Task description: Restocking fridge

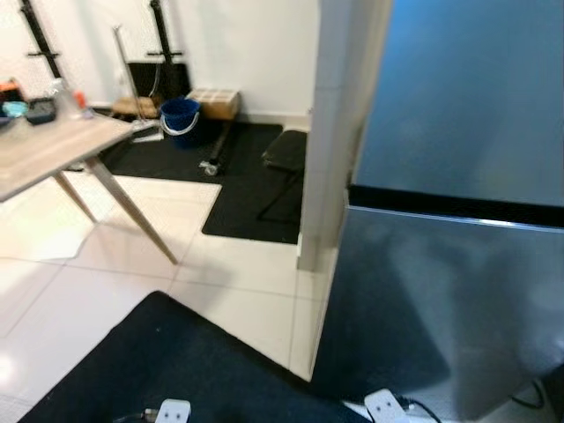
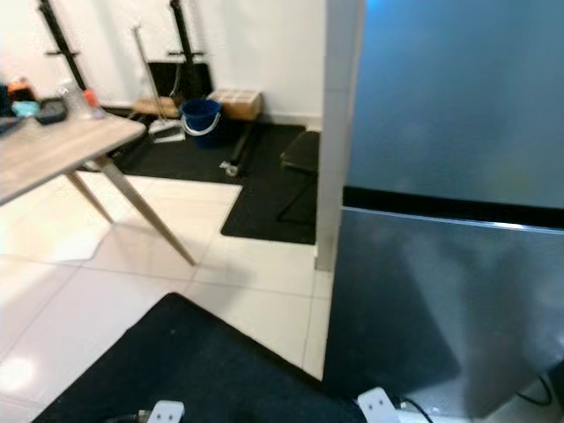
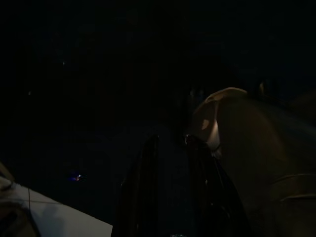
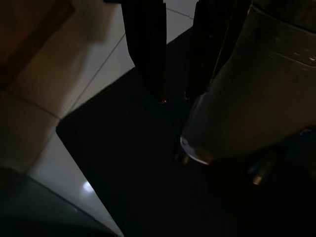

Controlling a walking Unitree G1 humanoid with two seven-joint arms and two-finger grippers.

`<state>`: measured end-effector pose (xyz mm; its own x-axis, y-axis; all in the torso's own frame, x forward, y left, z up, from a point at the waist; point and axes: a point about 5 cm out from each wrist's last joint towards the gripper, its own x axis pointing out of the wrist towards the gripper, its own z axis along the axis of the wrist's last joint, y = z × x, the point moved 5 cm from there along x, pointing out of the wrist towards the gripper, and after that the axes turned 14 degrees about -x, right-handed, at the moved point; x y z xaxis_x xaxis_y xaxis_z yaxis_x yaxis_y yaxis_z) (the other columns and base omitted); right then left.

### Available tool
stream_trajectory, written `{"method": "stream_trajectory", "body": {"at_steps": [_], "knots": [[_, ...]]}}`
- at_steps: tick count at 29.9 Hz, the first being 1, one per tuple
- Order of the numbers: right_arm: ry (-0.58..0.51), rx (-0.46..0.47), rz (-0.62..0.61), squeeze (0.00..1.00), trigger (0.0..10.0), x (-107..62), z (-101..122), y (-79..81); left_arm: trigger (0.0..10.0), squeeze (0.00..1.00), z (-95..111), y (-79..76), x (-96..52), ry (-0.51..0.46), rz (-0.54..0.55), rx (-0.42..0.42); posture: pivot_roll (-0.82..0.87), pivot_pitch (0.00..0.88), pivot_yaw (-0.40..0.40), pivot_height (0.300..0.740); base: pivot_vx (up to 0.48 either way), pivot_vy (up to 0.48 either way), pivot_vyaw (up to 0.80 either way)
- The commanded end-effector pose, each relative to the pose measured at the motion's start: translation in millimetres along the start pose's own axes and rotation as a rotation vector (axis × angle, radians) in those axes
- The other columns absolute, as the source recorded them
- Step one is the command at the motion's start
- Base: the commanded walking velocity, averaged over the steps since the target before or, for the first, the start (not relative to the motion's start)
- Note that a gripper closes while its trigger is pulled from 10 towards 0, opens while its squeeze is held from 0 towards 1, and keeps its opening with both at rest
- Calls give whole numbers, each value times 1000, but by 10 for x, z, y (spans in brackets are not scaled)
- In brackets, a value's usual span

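You're facing the fridge point(image 1: 458, 176), doors closed. Left of it: a wooden table point(image 1: 53, 150), and beyond that a blue bucket point(image 1: 179, 117). Both arms hang idle; left gripper point(image 3: 173, 148) and right gripper point(image 4: 175, 96) fingers slightly parted, holding nothing.

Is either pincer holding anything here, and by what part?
Nothing is held. The left pincer and right pincer hang idle, fingers apart with only dark mat between them.

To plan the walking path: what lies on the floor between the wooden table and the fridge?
In the left eye view, between table and fridge: pale tiles, black mat, white pillar.
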<state>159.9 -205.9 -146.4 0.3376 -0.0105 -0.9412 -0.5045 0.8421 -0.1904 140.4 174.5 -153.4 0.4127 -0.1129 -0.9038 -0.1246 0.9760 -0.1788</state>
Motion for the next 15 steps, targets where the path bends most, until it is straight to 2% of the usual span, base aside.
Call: {"method": "stream_trajectory", "body": {"at_steps": [1,15], "knots": [[-4,27,3,0,10000,-1,-1,0,10000,0,-107,67,-22,33,20,-1,3,0,4,740,0,0,756],[-5,46,11,0,10000,-5,-14,-11,10000,0,-136,4,-9,42,12,-10,1,0,5,740,0,0,758]]}}
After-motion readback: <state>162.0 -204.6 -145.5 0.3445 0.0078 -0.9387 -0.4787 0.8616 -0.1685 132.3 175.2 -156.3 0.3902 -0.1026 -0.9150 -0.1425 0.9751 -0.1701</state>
